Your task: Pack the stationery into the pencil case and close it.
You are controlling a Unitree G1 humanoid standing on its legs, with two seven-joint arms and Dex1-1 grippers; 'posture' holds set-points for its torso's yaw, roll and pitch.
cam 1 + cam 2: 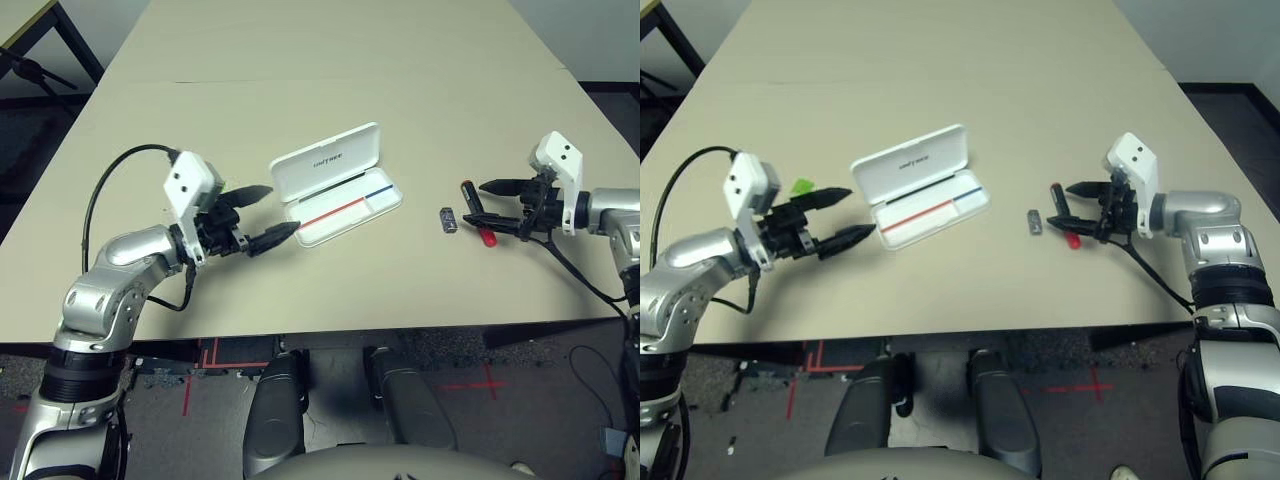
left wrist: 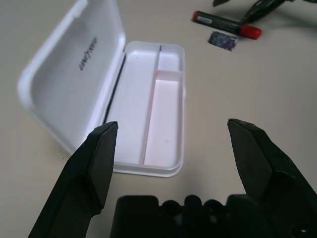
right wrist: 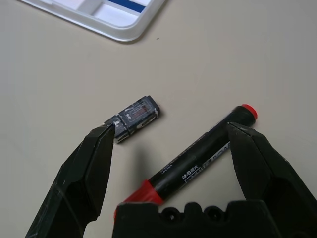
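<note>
The white pencil case [image 1: 325,160] lies open at the table's middle, lid tipped back, and its tray [image 2: 148,114] with red and blue lines holds nothing. My left gripper [image 1: 283,210] stands open just left of the tray. Behind it the lime-green marker [image 1: 800,186] peeks out on the table. To the right lie the black pen with red end [image 1: 475,212] and the tiny grey-black block [image 1: 448,219]. My right gripper [image 1: 477,201] is open, and its fingers [image 3: 89,168] straddle the pen [image 3: 198,158], which rests on the table beside the block [image 3: 136,115].
The beige table [image 1: 330,60] stretches far back, and its front edge runs close below both grippers. A black cable [image 1: 110,185] loops over my left forearm. A dark stand [image 1: 30,70] is off the table's far left corner.
</note>
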